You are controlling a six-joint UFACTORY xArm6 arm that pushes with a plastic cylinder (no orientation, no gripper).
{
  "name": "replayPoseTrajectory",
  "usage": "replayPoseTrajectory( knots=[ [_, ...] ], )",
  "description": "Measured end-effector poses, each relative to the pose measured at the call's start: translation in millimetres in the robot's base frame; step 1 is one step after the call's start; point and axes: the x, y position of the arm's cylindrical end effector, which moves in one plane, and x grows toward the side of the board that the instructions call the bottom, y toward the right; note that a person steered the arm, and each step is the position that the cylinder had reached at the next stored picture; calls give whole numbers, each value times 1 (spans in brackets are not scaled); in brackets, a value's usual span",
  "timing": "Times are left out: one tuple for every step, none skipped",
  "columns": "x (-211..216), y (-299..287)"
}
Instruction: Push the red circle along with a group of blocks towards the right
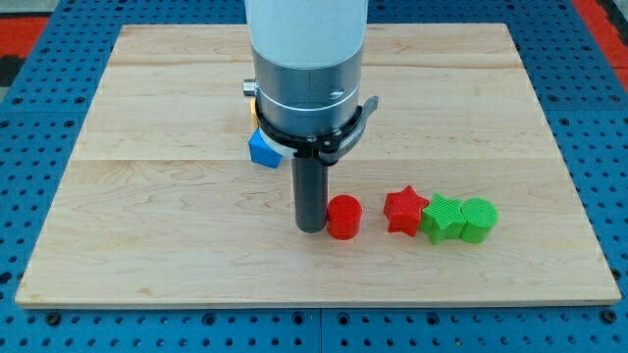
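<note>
The red circle [343,217] stands on the wooden board [147,196] near the view's bottom middle. My tip [311,227] is right against its left side. To the circle's right, with a small gap, lies a red star [404,211]. A green star [443,218] touches the red star's right side, and a green cylinder [479,219] touches the green star. The three form a row.
A blue block [263,149] lies behind the rod, partly hidden by the arm's body. A bit of a yellow block [253,111] shows just above it. The board's bottom edge runs a little below the row of blocks.
</note>
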Motion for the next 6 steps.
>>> replayPoseTrajectory(
  knots=[
    [0, 2],
    [-3, 11],
    [-3, 28],
    [-3, 48],
    [-5, 64],
    [-8, 68]
  ],
)
